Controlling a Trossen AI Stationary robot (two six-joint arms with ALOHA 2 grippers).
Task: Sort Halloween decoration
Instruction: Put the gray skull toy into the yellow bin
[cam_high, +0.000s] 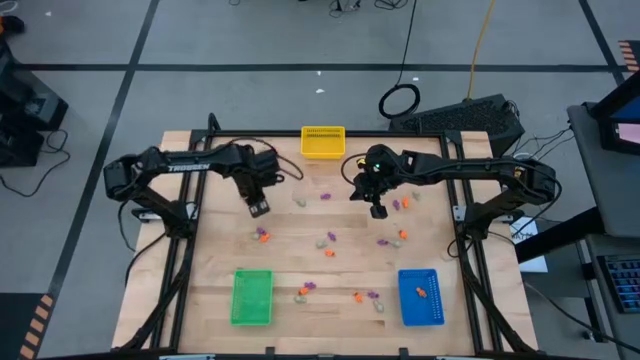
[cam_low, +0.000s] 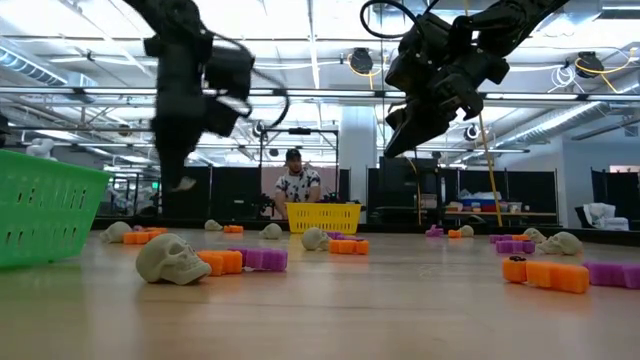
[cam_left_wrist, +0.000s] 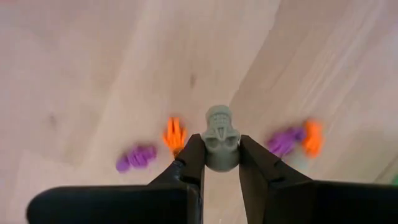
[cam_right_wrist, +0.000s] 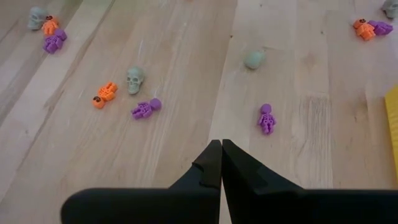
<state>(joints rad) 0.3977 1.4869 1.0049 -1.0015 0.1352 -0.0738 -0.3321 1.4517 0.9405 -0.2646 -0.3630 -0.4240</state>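
Note:
The Halloween decoration is a scatter of tiny orange, purple and pale grey trinkets (cam_high: 325, 240) lying on the wooden table (cam_high: 200, 260). My left gripper (cam_left_wrist: 221, 155) hangs above the table's left middle, shut on a grey skull (cam_left_wrist: 221, 134), and also shows in the high view (cam_high: 258, 208). Below it on the table lie a purple trinket (cam_left_wrist: 135, 158) and an orange one (cam_left_wrist: 175, 134). My right gripper (cam_right_wrist: 221, 152) hovers shut over the far middle of the table (cam_high: 378, 210) and holds nothing. My left gripper pinches the grey skull by its two sides (cam_left_wrist: 208, 147) between its two fingers (cam_left_wrist: 194, 158). The fingers come from above, pointing down. The skull is lifted clear of the table, with one end (cam_left_wrist: 220, 115) sticking out past the fingertips.
A yellow bin (cam_high: 323, 141) stands at the far edge, a green bin (cam_high: 252, 297) at the near left, and a blue bin (cam_high: 420, 310) at the near right with an orange trinket (cam_high: 420, 292) in it. A person (cam_low: 295, 185) stands beyond the far edge.

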